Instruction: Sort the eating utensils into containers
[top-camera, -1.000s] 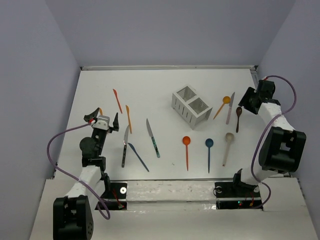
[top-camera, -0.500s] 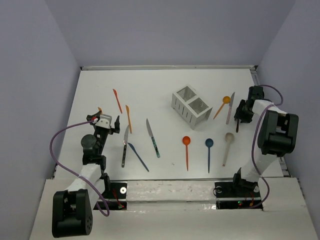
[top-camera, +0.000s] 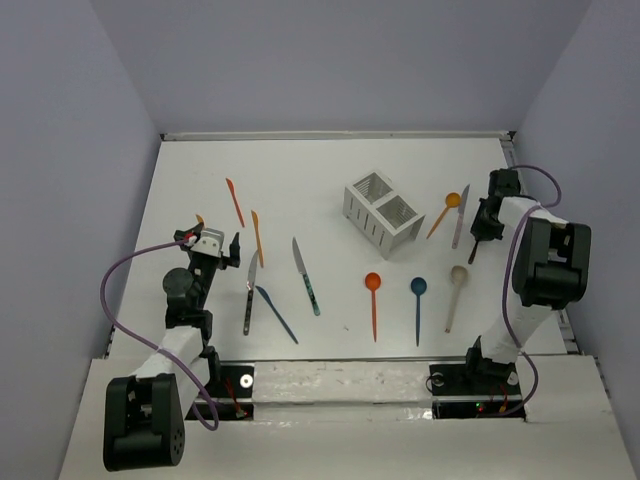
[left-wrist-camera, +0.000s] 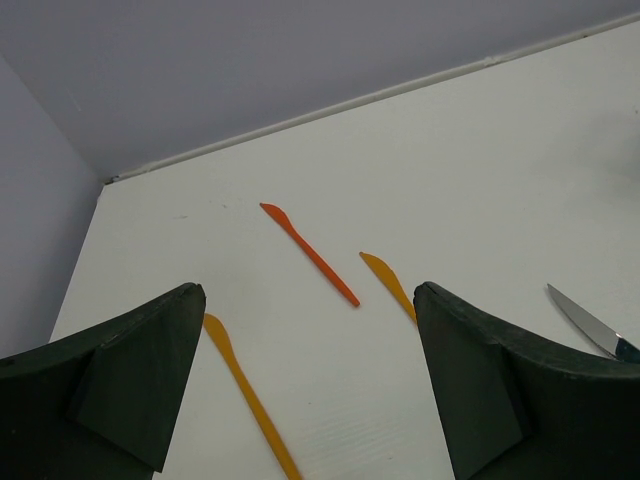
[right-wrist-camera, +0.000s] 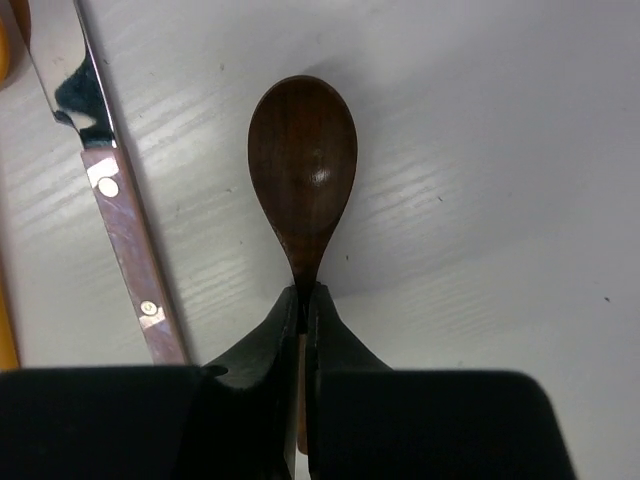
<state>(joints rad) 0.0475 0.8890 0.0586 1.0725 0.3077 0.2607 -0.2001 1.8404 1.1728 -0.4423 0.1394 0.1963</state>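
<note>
A dark brown wooden spoon (right-wrist-camera: 302, 160) lies bowl-up at the right of the table, and my right gripper (right-wrist-camera: 303, 295) is shut on its thin neck. In the top view the right gripper (top-camera: 481, 226) covers the bowl, so only the handle end (top-camera: 472, 254) shows. The white slatted caddy (top-camera: 384, 209) stands left of it, with both compartments showing nothing inside. My left gripper (left-wrist-camera: 310, 292) hangs open over the left side, holding nothing. Below it lie a red-orange knife (left-wrist-camera: 310, 254) and two yellow-orange knives (left-wrist-camera: 250, 395) (left-wrist-camera: 390, 283).
A silver knife with a brown handle (right-wrist-camera: 120, 215) and an orange spoon (top-camera: 443, 214) lie just left of the held spoon. Nearer the front are a beige spoon (top-camera: 455, 292), a blue spoon (top-camera: 418, 305), an orange spoon (top-camera: 373, 300), two silver-bladed knives (top-camera: 307, 277) (top-camera: 249, 293) and a blue knife (top-camera: 277, 313).
My right gripper has swung in over the brown spoon and shut on its neck. The left arm has shifted only slightly and stays open.
</note>
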